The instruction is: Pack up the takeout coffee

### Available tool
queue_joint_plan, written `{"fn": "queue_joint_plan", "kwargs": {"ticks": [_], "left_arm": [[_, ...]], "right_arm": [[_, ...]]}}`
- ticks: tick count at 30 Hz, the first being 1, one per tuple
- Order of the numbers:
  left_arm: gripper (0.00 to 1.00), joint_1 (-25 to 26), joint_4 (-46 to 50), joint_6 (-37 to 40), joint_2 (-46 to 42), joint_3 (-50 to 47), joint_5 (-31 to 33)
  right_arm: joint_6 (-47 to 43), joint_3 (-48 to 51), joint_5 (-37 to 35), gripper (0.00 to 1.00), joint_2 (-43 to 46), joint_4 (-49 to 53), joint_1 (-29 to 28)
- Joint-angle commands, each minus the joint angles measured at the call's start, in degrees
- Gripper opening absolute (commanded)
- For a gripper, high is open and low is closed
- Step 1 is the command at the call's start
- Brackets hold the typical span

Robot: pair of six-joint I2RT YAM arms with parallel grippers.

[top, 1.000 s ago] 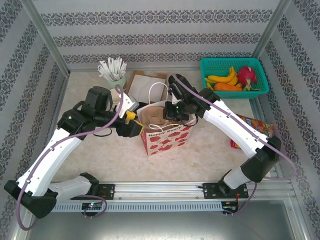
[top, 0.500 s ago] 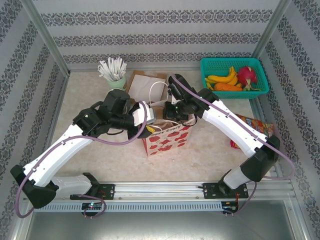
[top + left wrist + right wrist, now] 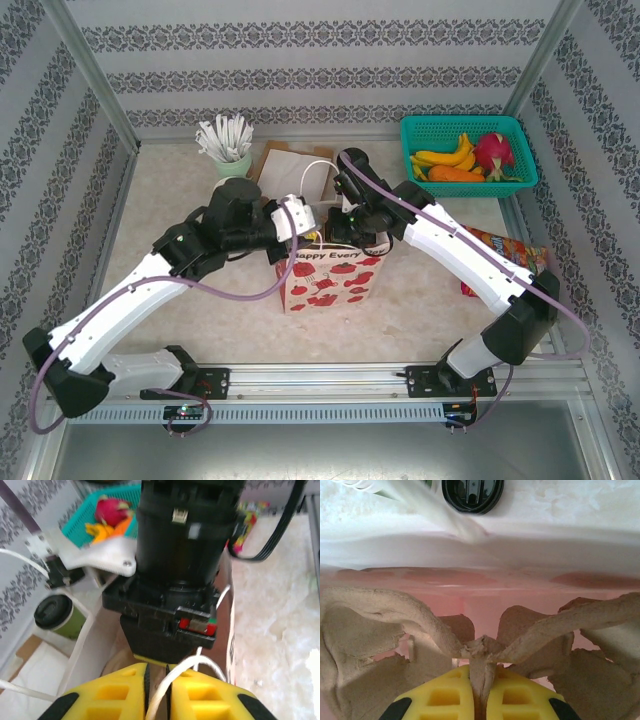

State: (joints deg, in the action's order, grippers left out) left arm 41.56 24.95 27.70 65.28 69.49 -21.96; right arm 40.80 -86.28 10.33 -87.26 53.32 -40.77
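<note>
Two hands meet at the mouth of the bag. Our left hand has its yellow fingers drawn nearly together, pinching the white cord handle at the bag's left edge. Our right hand reaches down inside the bag with its fingers pressed together on the middle ridge of a brown pulp cup carrier, whose pockets spread out to either side of the grip. Around them stands the white paper bag, printed with red shapes, upright in the middle of the table. The takeout coffee, an olive-green cup with a black lid, stands outside the bag, just beyond its far wall. Farther off, we see a mint-green cup of white sticks at the back left, a teal basket of fruit at the back right, and a bright snack packet beside the right arm.
</note>
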Motion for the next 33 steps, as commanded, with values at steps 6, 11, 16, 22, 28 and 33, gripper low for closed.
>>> {"fn": "queue_joint_plan", "kwargs": {"ticks": [6, 11, 16, 22, 28, 33], "left_arm": [[0.58, 1.1, -17.5, -1.5, -9.0, -7.8, -6.8], [0.67, 1.1, -18.8, -3.2, -11.2, -9.4, -9.5], [0.74, 1.1, -24.4, -6.0, -14.6, -12.9, -8.4], [0.99, 1.0, -12.1, -15.2, -12.1, -6.4, 4.3], [1.0, 1.0, 6.7, -34.6, -12.2, 2.0, 9.3], [0.94, 1.0, 25.1, -46.6, -8.2, 11.1, 6.6]], "right_arm": [[-0.4, 2.2, -1.4, 0.0, 2.0, -1.1, -0.6], [-0.6, 3.0, -1.5, 0.0, 2.8, -2.0, -0.6], [-1.3, 3.7, -1.7, 0.0, 3.5, -2.8, -0.9], [0.0, 2.8, -3.0, 0.0, 3.6, -2.0, -1.4], [1.6, 3.5, -5.4, 0.0, 4.0, -1.9, -1.4], [1.4, 3.3, -6.2, 0.0, 3.9, -1.9, -1.6]]}}
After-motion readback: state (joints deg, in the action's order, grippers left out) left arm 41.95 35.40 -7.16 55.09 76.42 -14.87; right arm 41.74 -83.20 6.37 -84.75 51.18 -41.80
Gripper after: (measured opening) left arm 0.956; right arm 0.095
